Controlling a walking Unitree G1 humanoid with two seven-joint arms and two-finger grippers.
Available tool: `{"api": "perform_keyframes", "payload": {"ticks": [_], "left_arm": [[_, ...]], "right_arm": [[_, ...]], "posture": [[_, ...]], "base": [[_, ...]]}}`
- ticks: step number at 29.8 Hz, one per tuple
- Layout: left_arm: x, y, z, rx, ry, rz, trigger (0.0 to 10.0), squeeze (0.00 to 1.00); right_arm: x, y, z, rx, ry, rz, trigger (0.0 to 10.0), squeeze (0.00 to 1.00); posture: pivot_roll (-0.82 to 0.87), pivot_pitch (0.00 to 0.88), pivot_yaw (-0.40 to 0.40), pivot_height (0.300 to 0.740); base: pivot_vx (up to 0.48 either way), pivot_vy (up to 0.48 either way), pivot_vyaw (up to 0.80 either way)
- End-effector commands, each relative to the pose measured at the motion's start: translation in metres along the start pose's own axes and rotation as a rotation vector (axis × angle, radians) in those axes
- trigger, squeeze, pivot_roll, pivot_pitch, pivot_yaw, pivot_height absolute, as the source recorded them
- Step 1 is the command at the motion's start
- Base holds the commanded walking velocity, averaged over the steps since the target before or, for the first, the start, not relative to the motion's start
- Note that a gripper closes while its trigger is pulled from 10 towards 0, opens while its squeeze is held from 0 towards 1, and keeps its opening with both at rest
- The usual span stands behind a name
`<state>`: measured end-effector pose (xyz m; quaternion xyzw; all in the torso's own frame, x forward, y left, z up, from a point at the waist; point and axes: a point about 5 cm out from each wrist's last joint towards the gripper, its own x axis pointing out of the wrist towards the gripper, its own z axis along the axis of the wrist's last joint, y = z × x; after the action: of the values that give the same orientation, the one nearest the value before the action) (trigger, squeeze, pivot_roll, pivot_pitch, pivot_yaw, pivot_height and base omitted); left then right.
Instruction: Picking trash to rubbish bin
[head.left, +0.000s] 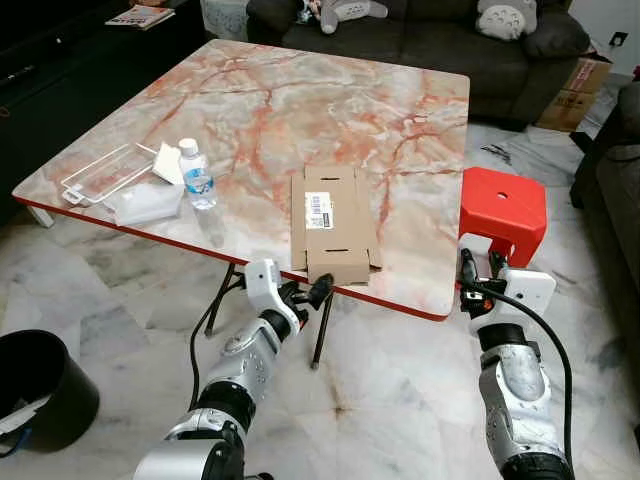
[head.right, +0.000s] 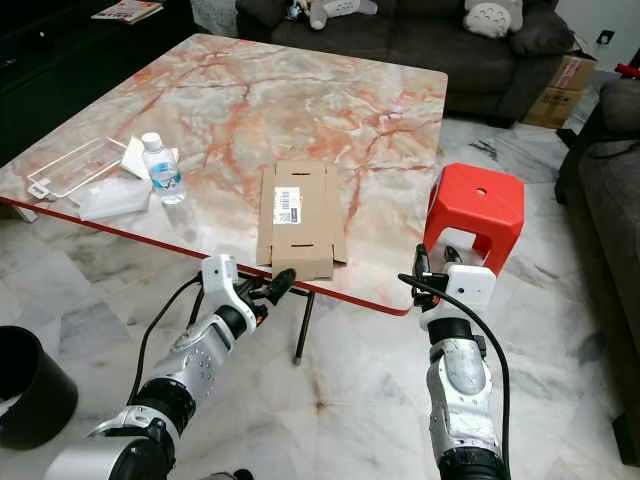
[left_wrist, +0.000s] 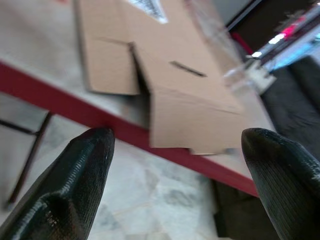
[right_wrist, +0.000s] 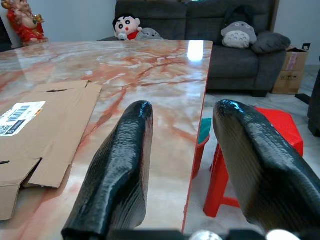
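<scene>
A flattened cardboard box (head.left: 333, 222) lies on the marble table (head.left: 300, 90), its near end sticking out over the red front edge. My left gripper (head.left: 312, 290) hovers just below and in front of that overhanging end, open; the left wrist view has the box (left_wrist: 185, 95) between and beyond the two fingers. At the table's front right corner my right gripper (head.left: 479, 265) is open and holds nothing. A water bottle (head.left: 197, 175) stands to the left of the box, beside a crumpled clear plastic wrapper (head.left: 145, 203). The black rubbish bin (head.left: 35, 390) stands on the floor at the lower left.
A red plastic stool (head.left: 503, 210) stands right of the table, close to my right gripper. A white wire frame (head.left: 100, 175) lies at the table's left edge. A dark sofa (head.left: 420, 35) with soft toys runs along the back. The floor is marble tile.
</scene>
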<state>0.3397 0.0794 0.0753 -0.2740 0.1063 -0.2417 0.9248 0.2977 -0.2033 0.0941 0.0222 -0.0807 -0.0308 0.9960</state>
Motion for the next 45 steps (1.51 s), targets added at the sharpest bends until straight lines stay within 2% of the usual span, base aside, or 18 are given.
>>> {"api": "perform_keyframes", "payload": {"ticks": [1,4,14,22,23,28,42,45], "left_arm": [[0.004,-0.011,0.004,0.004,-0.004,-0.085,10.0,0.0],[0.005,-0.014,0.003,0.006,0.003,-0.104,10.0,0.0],[0.01,-0.016,-0.002,-0.02,0.051,-0.057,10.0,0.0],[0.016,-0.024,0.005,-0.037,0.006,-0.062,10.0,0.0],[0.017,-0.027,0.007,-0.015,-0.002,-0.074,10.0,0.0],[0.02,-0.031,0.013,-0.012,-0.021,-0.088,10.0,0.0],[0.025,-0.035,0.018,-0.025,-0.052,-0.072,10.0,0.0],[0.025,-0.037,0.019,-0.007,-0.054,-0.076,10.0,0.0]], "right_arm": [[0.001,-0.001,0.004,-0.003,-0.009,0.002,10.0,0.0],[0.001,-0.001,0.004,-0.003,-0.007,0.003,10.0,0.0],[0.001,-0.002,0.003,-0.006,-0.004,0.006,10.0,0.0],[0.0,-0.003,0.003,-0.009,-0.004,0.002,10.0,0.0],[-0.001,-0.003,0.003,-0.009,-0.004,0.003,10.0,0.0],[-0.001,-0.003,0.003,-0.01,-0.005,0.002,10.0,0.0],[-0.001,-0.005,0.003,-0.011,-0.001,-0.004,10.0,0.0],[-0.001,-0.005,0.003,-0.011,-0.002,-0.004,10.0,0.0]], "posture": [[0.05,0.087,-0.049,0.74],[0.05,0.079,-0.048,0.74],[0.04,0.062,-0.046,0.74],[0.03,0.055,-0.046,0.74],[0.03,0.051,-0.046,0.74],[0.03,0.052,-0.045,0.74],[0.03,0.072,-0.052,0.74],[0.03,0.078,-0.051,0.74]], "base": [[0.0,0.0,0.0],[0.0,0.0,0.0],[0.0,0.0,0.0],[0.0,0.0,0.0],[0.0,0.0,0.0],[0.0,0.0,0.0],[0.0,0.0,0.0],[0.0,0.0,0.0]]}}
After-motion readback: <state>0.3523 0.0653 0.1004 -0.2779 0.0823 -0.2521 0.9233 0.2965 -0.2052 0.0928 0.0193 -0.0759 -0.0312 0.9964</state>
